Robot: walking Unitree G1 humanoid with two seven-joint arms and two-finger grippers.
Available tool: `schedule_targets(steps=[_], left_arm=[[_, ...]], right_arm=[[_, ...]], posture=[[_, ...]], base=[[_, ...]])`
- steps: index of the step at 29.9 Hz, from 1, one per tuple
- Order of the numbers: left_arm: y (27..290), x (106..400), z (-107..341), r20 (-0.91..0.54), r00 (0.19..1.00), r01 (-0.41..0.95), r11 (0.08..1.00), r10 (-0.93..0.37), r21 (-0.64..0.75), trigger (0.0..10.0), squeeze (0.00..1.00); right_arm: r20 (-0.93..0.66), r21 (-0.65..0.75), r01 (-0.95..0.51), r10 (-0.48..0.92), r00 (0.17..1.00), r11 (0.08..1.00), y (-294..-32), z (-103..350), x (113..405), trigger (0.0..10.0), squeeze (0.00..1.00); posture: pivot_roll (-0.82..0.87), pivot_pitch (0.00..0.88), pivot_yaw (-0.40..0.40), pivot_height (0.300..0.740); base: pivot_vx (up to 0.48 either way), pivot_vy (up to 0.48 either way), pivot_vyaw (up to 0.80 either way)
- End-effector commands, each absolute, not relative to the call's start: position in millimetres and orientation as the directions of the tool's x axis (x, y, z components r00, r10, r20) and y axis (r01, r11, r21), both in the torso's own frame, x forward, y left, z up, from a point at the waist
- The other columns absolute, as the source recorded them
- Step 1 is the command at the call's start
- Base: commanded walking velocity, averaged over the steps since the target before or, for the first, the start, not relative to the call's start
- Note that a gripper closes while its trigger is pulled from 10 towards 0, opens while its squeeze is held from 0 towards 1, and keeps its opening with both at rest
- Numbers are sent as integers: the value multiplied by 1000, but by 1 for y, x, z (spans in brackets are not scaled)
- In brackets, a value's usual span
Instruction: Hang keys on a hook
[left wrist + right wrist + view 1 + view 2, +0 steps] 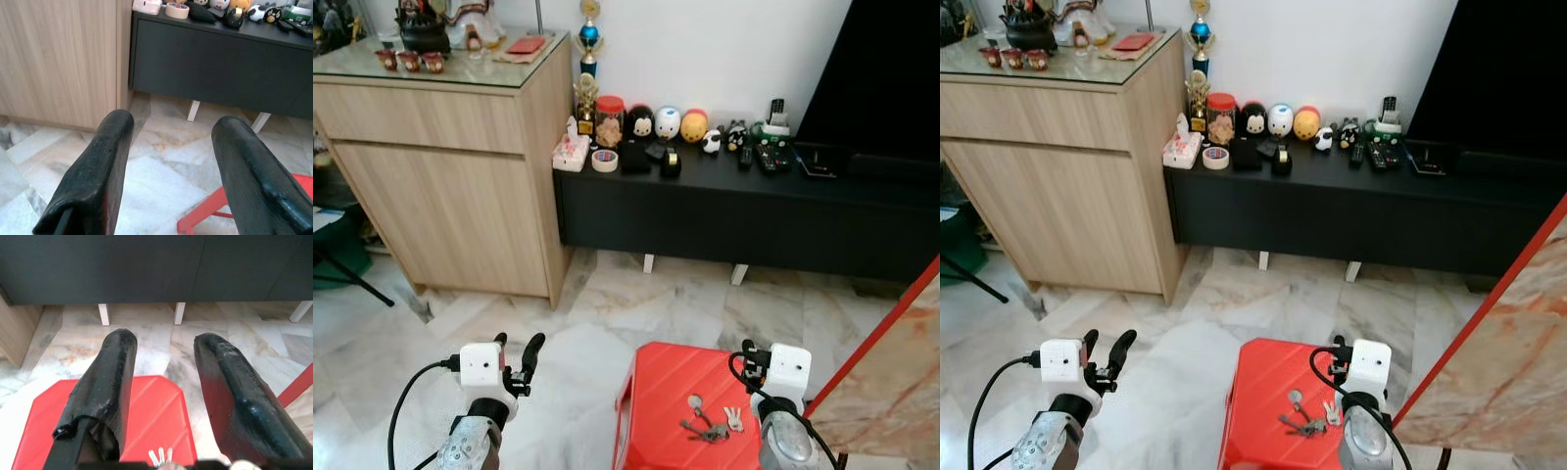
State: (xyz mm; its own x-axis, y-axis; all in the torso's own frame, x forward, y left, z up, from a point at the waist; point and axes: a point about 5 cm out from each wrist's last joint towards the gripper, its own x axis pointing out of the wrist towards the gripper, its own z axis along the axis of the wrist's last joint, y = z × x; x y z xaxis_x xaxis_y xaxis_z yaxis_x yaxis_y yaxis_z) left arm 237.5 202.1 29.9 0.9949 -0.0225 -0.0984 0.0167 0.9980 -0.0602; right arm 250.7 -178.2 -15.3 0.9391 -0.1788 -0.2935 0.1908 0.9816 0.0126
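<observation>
A bunch of silver keys (710, 423) lies on top of a red plastic stool (671, 387) on the marble floor in front of me. My right gripper (748, 350) hovers just right of the keys, above the stool's right side. In the right wrist view its fingers (110, 377) stand apart with nothing between them, and the key tips (159, 455) show just below them. My left gripper (517, 345) is open and empty, held over bare floor to the left of the stool, pointing toward the cabinets.
A tall wooden cabinet (440, 176) stands at the left. Beside it a low black console (734, 211) carries toys, a tape roll (604, 160) and remotes. A red-edged marble slab (891, 338) leans at the right. Open marble floor lies between me and the furniture.
</observation>
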Motion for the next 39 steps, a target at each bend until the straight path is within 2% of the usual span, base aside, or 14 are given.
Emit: schedule_targets(steps=[1, 7, 17, 21, 30, 39], left_arm=[[198, 241, 32, -97, 995, 28, 997, -35, -67, 10000, 0], [197, 241, 32, -99, 994, 31, 997, -38, -69, 10000, 0], [197, 241, 31, -107, 994, 31, 997, -38, -66, 10000, 0], [197, 241, 31, -110, 993, 33, 997, -41, -67, 10000, 0], [195, 241, 30, -117, 992, 41, 997, -49, -69, 10000, 0], [193, 241, 30, -121, 991, 53, 996, -60, -67, 10000, 0]], right_arm=[[-302, 12, 206, -193, 934, 978, -181, -15, 252, 10000, 0], [-318, 4, 205, -193, 928, 979, -182, -16, 252, 10000, 0], [-325, -6, 195, -186, 927, 981, -182, -17, 252, 10000, 0], [-410, -51, 178, -183, 894, 983, -183, -26, 249, 10000, 0], [-434, -3, 122, -111, 894, 993, -179, -24, 256, 10000, 0], [-448, -31, 85, -90, 890, 996, -178, -25, 258, 10000, 0]], posture=[[33, 14, -75, 676], [33, 15, -75, 653], [36, 18, -75, 653], [34, 18, -73, 653], [34, 18, -73, 653], [35, 19, -72, 653]], base=[[0, 0, 0], [0, 0, 0], [0, 0, 0], [0, 0, 0], [0, 0, 0], [0, 0, 0]])
